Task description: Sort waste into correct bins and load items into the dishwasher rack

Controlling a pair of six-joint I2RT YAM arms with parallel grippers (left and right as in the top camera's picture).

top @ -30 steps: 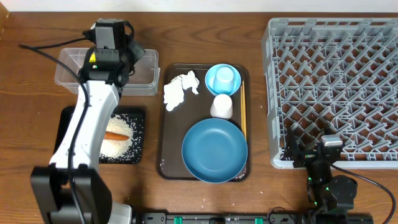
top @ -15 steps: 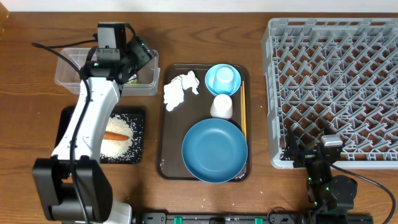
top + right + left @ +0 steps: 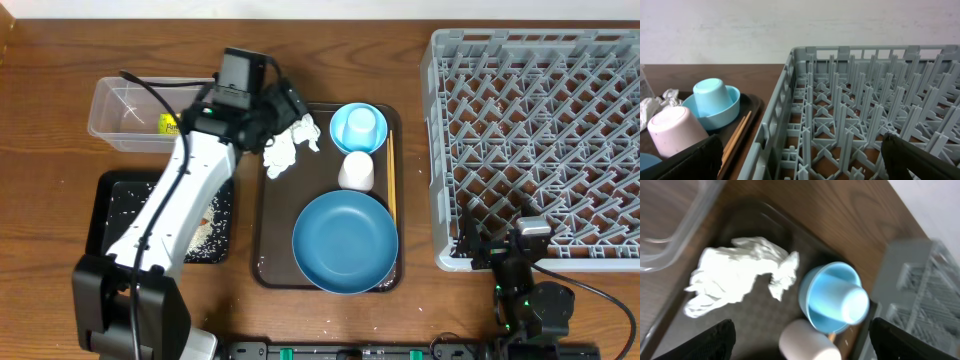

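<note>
- dishwasher rack (image 3: 535, 130): right of brown serving tray (image 3: 270, 250).
- dark-blue dish (image 3: 345, 242): on the tray, near end.
- clear tub (image 3: 120, 110), black tray (image 3: 110, 200): left of the serving tray; rice (image 3: 205, 235) in black tray, wrapper (image 3: 168, 124) in tub.
- left gripper (image 3: 290, 103): over the tray's far-left corner, jaws wide, empty.
- right gripper (image 3: 800, 162): right of the tray, jaws wide, empty.
- tissues (image 3: 288, 143), light-blue bowl (image 3: 358, 127), white cup (image 3: 356, 171), chopsticks (image 3: 391, 190): on the tray.

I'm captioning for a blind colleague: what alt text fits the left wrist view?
A crumpled white tissue lies on a dark brown tray, beside a light-blue bowl and a white cup. Two dark fingers, spread wide, frame the bottom corners; a grey rack blurs at right.
</note>
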